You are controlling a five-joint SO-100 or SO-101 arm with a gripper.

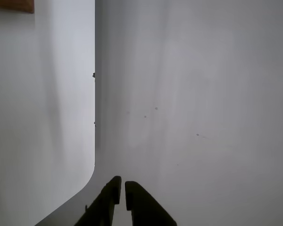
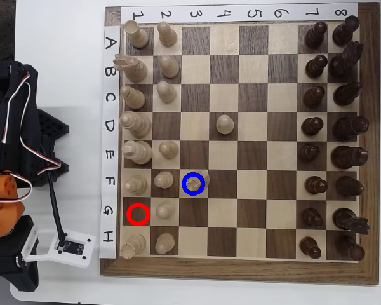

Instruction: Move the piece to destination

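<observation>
Standing on blue-ringed square (image 2: 193, 183): knight (image 2: 197, 182); end effector (image 1: 122, 188) nearly closed.

Dark pieces (image 2: 333, 133) line the chessboard's (image 2: 241, 270) right side, a pale pawn (image 2: 225, 124) mid-board.

White desk (image 2: 63, 82) in the overhead view, carrying a wooden chessboard (image 2: 238, 270) that fills most of the frame from centre to right. Paper label strips with numbers along the board's far edge and letters down its left edge. Black arm base (image 2: 19, 127) sits on the desk left of the board; a white bracket (image 2: 66, 248) lies near the board's near-left corner. In the wrist view the desk (image 1: 42, 117) shows a straight edge with a rounded corner.
</observation>
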